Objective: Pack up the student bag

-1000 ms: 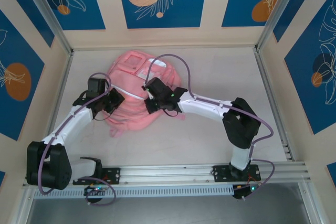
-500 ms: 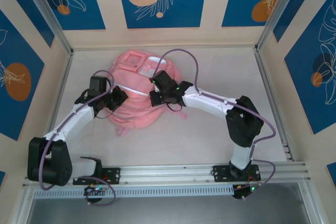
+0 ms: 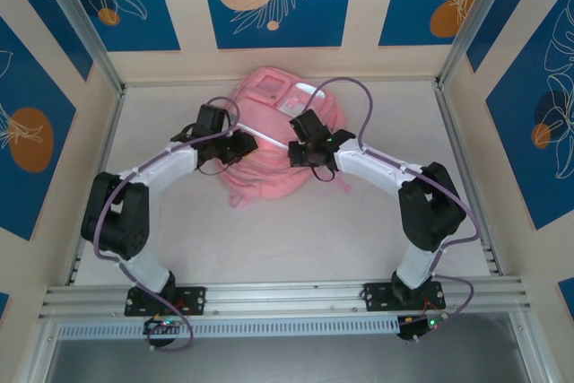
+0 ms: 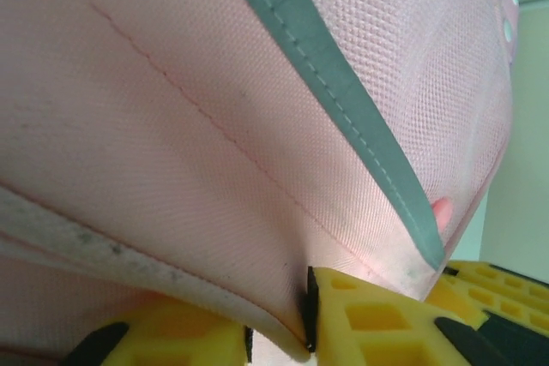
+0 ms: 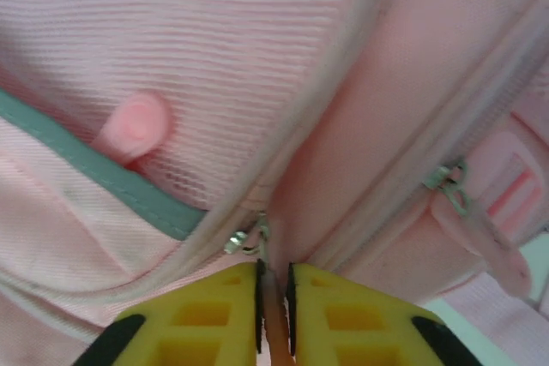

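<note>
Two arms reach over the tabletop to the student bag, a pink backpack that lies toward the far middle of the surface, close to the back wall. The left gripper sits on the bag's left side and the right gripper on its right side, the two near each other.

From the left wrist, the left gripper has its yellow jaws nearly together, closed on a pale hem of the bag's fabric that dips between them; a grey-green trim runs slantwise across the pink cloth above.

From the right wrist, the right gripper has its jaws close together, pinching a thin pink zip pull that hangs from a metal slider. A second slider shows on another zip further right.
</note>
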